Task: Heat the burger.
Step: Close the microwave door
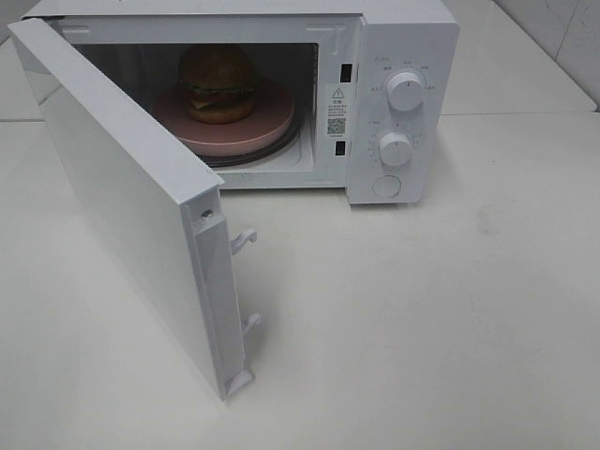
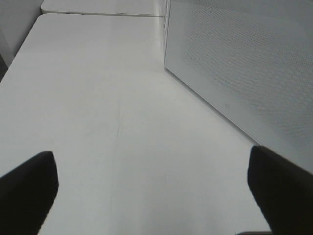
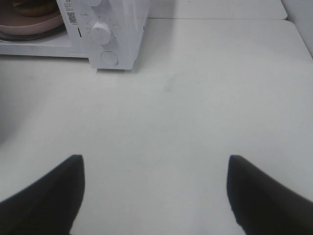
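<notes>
The burger [image 1: 217, 82], with a golden-brown bun, sits on a round pink plate [image 1: 255, 133] inside the white microwave [image 1: 403, 37]. The microwave door [image 1: 122, 187] is swung wide open toward the front left. Neither gripper shows in the exterior high view. My left gripper [image 2: 152, 171] is open over bare table, with the door's meshed panel [image 2: 244, 63] close beside it. Over the table in front of the microwave's control side [image 3: 117, 34], my right gripper [image 3: 155, 169] is open and holds nothing. In that view only the plate's edge [image 3: 29, 24] and the burger's underside [image 3: 34, 7] show.
Two round knobs [image 1: 405, 91] [image 1: 396, 148] and a round button [image 1: 385, 186] are on the microwave's right panel. Latch hooks [image 1: 244, 239] stick out from the open door's edge. The white table [image 1: 422, 319] stretches in front and to the right.
</notes>
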{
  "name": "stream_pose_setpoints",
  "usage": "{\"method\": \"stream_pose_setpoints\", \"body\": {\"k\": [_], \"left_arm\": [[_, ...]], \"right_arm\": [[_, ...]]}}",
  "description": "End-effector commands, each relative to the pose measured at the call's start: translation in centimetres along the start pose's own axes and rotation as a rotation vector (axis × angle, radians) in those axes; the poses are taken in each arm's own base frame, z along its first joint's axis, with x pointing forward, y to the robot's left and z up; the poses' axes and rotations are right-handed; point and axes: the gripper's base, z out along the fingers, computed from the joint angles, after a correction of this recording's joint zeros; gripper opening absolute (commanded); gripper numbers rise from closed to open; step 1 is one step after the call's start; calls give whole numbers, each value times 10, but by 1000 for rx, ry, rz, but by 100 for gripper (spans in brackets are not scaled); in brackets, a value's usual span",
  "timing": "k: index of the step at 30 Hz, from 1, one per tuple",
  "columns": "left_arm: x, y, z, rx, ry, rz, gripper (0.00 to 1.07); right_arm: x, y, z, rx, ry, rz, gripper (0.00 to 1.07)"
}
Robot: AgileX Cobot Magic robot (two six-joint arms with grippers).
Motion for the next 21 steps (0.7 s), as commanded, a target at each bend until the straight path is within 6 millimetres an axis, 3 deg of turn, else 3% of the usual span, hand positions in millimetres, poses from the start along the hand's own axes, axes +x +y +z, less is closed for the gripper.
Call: {"method": "stream_pose_setpoints", "body": {"k": [1,7,10,12,13,14,15,16,17,18,19,21], "left_arm": [[-1,0,-1,-1,-23,-7,98],[-6,0,2,0,-4,-13,98],[-20,0,1,-4,-34,-15,95],[-36,1,11,-9,-53,-20,80],[-36,1,11,-9,-53,-20,80],[-39,2,15,-11,-48,-21,72],[-44,3,22,-11,-32,-25,56],[-44,3,22,-11,-32,-25,56],[-46,3,26,-12,-19,-26,46],[-50,4,34,-13,11,-30,29],[-50,4,34,-13,11,-30,29],[-56,5,45,-18,17,-33,5]], "right_arm": [[2,0,-3,-2,-25,4,76],[2,0,-3,-2,-25,4,76],[2,0,-3,-2,-25,4,76],[2,0,-3,-2,-25,4,76],[2,0,-3,-2,-25,4,76],[2,0,-3,-2,-25,4,76],[2,0,-3,-2,-25,4,76],[2,0,-3,-2,-25,4,76],[2,0,-3,-2,-25,4,76],[2,0,-3,-2,-25,4,76],[2,0,-3,-2,-25,4,76],[2,0,-3,-2,-25,4,76]]}}
